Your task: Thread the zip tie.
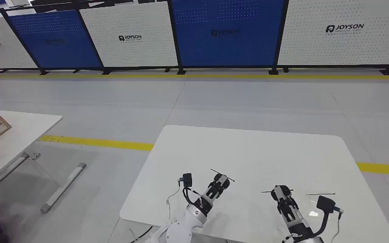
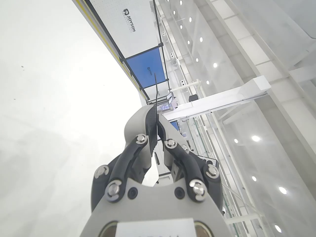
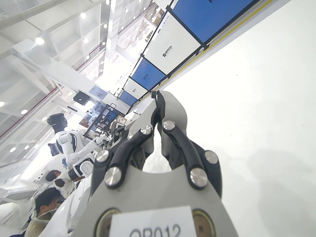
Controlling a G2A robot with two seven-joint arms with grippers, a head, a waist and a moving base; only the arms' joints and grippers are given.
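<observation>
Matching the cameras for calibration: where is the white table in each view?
Top view: the white table fills the lower middle, under both arms.
Left wrist view: the pale surface behind the left gripper.
Right wrist view: the pale surface behind the right gripper.
Shared landmark: the blue and white panel wall.

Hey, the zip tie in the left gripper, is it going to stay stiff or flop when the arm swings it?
Likely springy rather than floppy: the zip tie stands nearly straight out of the left gripper with only a slight curve. Probably very light, being so thin. Its free tip may wobble in motion.
</observation>
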